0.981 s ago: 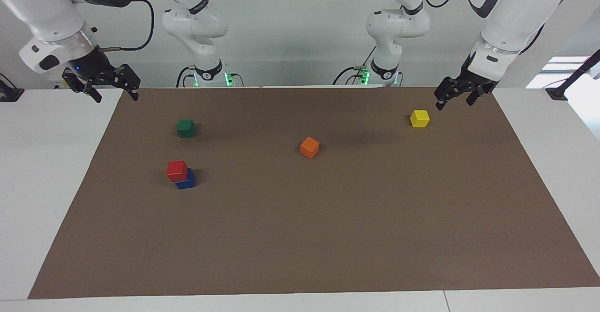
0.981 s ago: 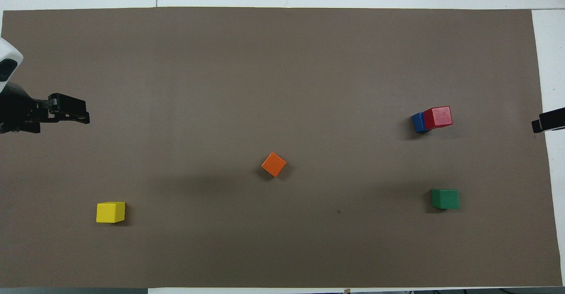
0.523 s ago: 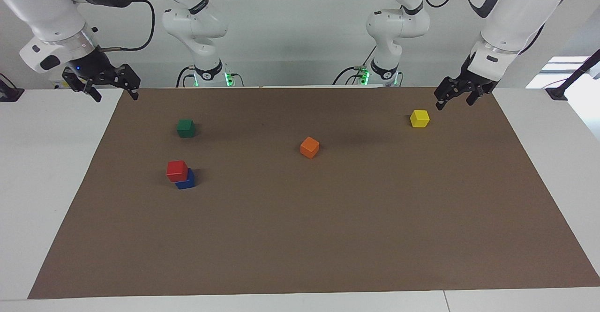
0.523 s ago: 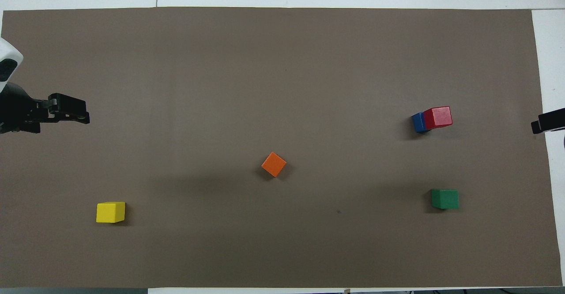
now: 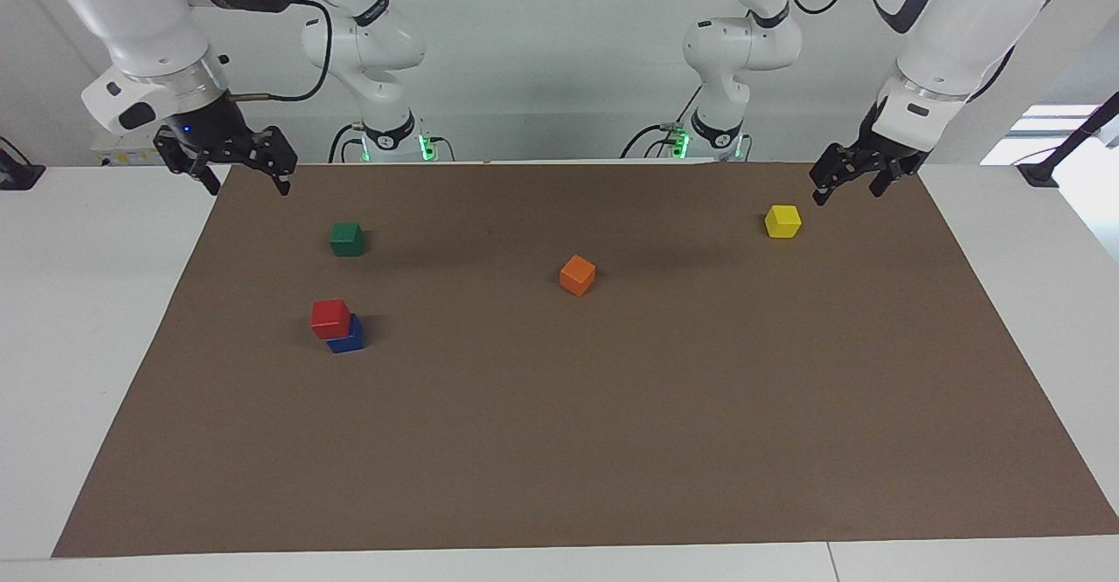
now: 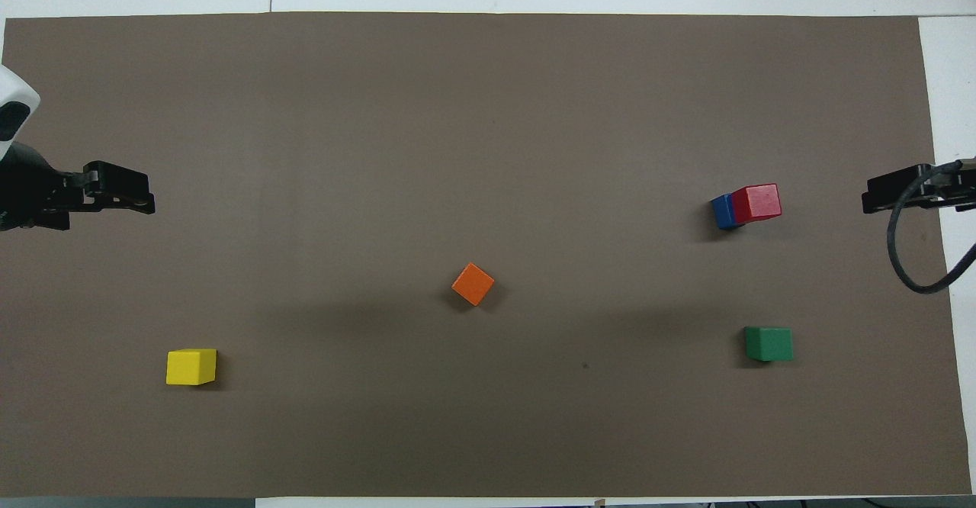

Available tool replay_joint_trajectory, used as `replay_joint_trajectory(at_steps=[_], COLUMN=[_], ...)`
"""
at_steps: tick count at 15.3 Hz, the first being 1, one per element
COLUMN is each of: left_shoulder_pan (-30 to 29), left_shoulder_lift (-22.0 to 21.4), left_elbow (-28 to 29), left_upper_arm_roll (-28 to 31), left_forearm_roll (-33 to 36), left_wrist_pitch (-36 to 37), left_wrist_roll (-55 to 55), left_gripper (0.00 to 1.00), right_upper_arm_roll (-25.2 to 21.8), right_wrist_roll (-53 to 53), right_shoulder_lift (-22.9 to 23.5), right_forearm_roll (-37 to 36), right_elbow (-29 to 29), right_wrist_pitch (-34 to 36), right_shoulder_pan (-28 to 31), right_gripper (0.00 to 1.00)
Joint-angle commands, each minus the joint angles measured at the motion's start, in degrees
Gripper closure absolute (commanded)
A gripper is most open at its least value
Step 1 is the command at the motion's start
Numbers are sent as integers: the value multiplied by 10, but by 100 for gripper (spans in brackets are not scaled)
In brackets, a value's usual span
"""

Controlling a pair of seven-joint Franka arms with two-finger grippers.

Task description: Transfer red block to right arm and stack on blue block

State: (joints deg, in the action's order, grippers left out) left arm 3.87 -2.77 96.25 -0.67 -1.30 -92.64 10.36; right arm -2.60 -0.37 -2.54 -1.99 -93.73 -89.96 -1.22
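The red block (image 5: 330, 317) (image 6: 756, 202) rests on top of the blue block (image 5: 348, 340) (image 6: 722, 212), toward the right arm's end of the brown mat. Most of the blue block is covered. My right gripper (image 5: 248, 182) (image 6: 884, 191) hangs open and empty in the air over the mat's edge at that end, well apart from the stack. Over the mat's edge at the left arm's end, my left gripper (image 5: 846, 189) (image 6: 130, 195) waits open and empty, well apart from the yellow block.
A green block (image 5: 347, 239) (image 6: 768, 343) lies nearer to the robots than the stack. An orange block (image 5: 577, 274) (image 6: 473, 284) sits mid-mat. A yellow block (image 5: 782, 221) (image 6: 191, 366) lies toward the left arm's end. The brown mat (image 5: 612, 442) covers the white table.
My right gripper has swung inward from beside the table's end to over the mat's edge, still open. The left arm and all blocks have stayed put.
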Motion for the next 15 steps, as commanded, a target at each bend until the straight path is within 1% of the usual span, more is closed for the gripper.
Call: replay_joint_trajectory(at_steps=[1,15], left_shoulder_pan=[-1,-2], left_shoulder_lift=[-7,-7], left_elbow=[10,10], left_upper_arm_roll=[1,1], left_forearm_roll=[-4,-4], left_wrist_pitch=[-10,-10], left_wrist_roll=[1,0], left_gripper=[0,0], right_upper_arm_roll=[1,-2], right_wrist_roll=[2,-12], right_shoulder_lift=[-9,-12], right_forearm_roll=[-13,-2], right_elbow=[-8,-8], right_wrist_pitch=[-6,5], right_shoulder_pan=[10,21], right_gripper=[0,0])
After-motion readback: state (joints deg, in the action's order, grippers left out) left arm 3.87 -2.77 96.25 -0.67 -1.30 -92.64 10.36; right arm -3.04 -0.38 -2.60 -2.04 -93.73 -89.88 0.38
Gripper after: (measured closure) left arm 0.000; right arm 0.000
